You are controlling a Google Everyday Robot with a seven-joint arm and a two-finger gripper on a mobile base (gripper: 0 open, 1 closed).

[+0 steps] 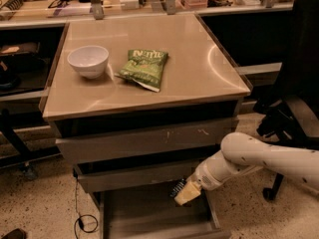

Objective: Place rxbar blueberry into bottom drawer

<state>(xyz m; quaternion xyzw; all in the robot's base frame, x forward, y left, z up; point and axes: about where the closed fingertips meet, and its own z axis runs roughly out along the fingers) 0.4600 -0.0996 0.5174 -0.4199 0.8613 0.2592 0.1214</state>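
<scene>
The rxbar blueberry (176,187) shows as a small dark sliver with faint pale marks at the tip of the gripper (181,192). It is pinched narrowly against the yellowish fingers (189,194). No word on its wrapper can be read. The bar hangs in the air over the right rear part of the bottom drawer (149,214), just in front of the middle drawer (132,177) and clear of the floor of the tray. The bottom drawer is pulled out. Its plain grey floor and low side walls are in sight, and nothing lies in the part that shows.

The white arm (259,158) reaches in from the right and slopes down and leftward to the gripper.

Above, the top drawer (144,141) carries a few pale scuffs on the right of its front.

On the bench (204,73) lies a green chip bag (144,67), flat and a little skewed. It has pale lettering across its upper part that is too blurred to spell out. Just to the left of it, apart from it, a white bowl (88,60) stands upright.

A black chair (299,88) stands to the right of the bench, behind the arm. A thin dark cable (82,222) curls on the speckled floor at the lower left.
</scene>
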